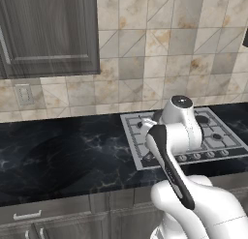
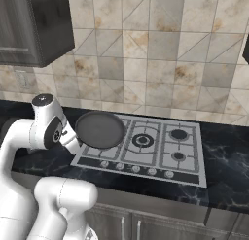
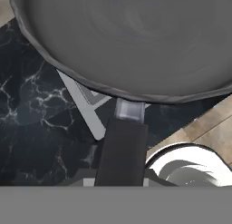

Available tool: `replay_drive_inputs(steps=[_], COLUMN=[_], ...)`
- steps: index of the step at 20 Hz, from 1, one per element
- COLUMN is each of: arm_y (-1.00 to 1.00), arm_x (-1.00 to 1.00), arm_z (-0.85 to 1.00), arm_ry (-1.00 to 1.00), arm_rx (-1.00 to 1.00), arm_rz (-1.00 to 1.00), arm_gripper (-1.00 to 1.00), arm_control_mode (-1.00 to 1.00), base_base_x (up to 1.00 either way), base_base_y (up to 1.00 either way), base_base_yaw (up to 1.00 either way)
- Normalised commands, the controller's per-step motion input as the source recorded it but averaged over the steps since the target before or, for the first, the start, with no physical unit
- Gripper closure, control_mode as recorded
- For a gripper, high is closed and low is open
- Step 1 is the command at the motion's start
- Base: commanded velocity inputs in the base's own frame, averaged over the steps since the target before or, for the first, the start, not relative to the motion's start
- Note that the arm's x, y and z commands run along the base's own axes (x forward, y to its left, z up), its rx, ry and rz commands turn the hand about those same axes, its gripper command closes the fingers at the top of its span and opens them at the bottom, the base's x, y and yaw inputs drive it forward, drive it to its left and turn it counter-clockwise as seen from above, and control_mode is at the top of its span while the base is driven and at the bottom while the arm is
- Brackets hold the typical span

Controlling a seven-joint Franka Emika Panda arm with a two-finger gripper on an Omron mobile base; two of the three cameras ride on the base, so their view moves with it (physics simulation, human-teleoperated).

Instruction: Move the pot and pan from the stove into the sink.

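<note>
We have the pan by its long dark handle, and the end effector is closed narrow around that handle near its outer end. In the hand view the handle runs straight up from between the tips to the pan's rim, so the grip sits along the handle's axis, which should keep the dish from rolling sideways.

In the right base view the pan appears lifted over the back left part of the stove, its flat dark face tipped slightly toward the camera. We judge it is off the grates, since the hand view shows the stove's steel corner and the black marble worktop passing beneath the rim. Holding it high lets it clear the burners and knobs on the way out.

The arm is folded close to the base on the left side of the stove. We see no pot on the burners, and we cannot make out the sink clearly.
</note>
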Motion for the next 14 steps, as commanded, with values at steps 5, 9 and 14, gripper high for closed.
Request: replay_drive_inputs(steps=[5, 9, 14], arm_y=[-0.1, -0.05, 0.0], arm_x=[-0.75, -0.42, 0.0], arm_z=[0.12, 0.0, 0.0], arm_ry=[-0.01, 0.0, 0.0], arm_rx=[0.0, 0.02, 0.0], arm_rz=[0.26, 0.32, 0.01], arm_gripper=[1.0, 1.0, 1.0], arm_control_mode=[-1.0, -1.0, -1.0], base_base_x=[0.0, 0.0, 0.0], base_base_y=[0.0, 0.0, 0.0], base_base_yaw=[0.0, 0.0, 0.0])
